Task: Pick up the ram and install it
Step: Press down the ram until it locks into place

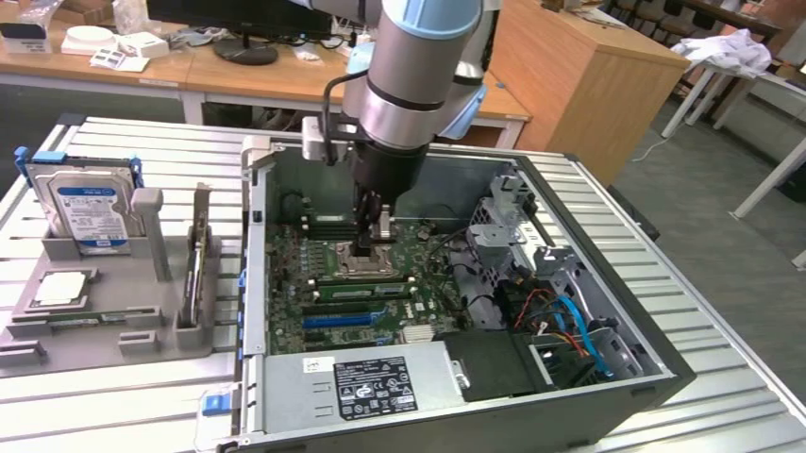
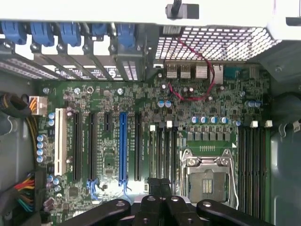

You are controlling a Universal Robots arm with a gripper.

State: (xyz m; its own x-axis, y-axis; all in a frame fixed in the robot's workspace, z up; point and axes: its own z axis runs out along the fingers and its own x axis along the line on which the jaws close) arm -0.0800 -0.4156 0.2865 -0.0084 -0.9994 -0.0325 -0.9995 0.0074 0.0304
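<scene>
A thin, long ram (image 1: 196,260) stands on edge in the grey holder (image 1: 113,326) on the exterior view's left, outside the computer case (image 1: 605,396). My gripper (image 1: 376,247) hangs inside the open case, low over the green motherboard (image 1: 302,274), right by the CPU socket (image 1: 365,266). Its dark fingers are shut and I see nothing between them. In the wrist view the gripper (image 2: 160,183) points at the board between the black memory slots (image 2: 162,153) and the CPU socket (image 2: 207,179).
A silver-and-blue hard drive (image 1: 89,203) stands upright in the same holder. Inside the case are a power supply (image 1: 365,382), a drive cage (image 1: 511,222) and loose cables (image 1: 567,321). Desks stand behind the slatted table (image 1: 743,349).
</scene>
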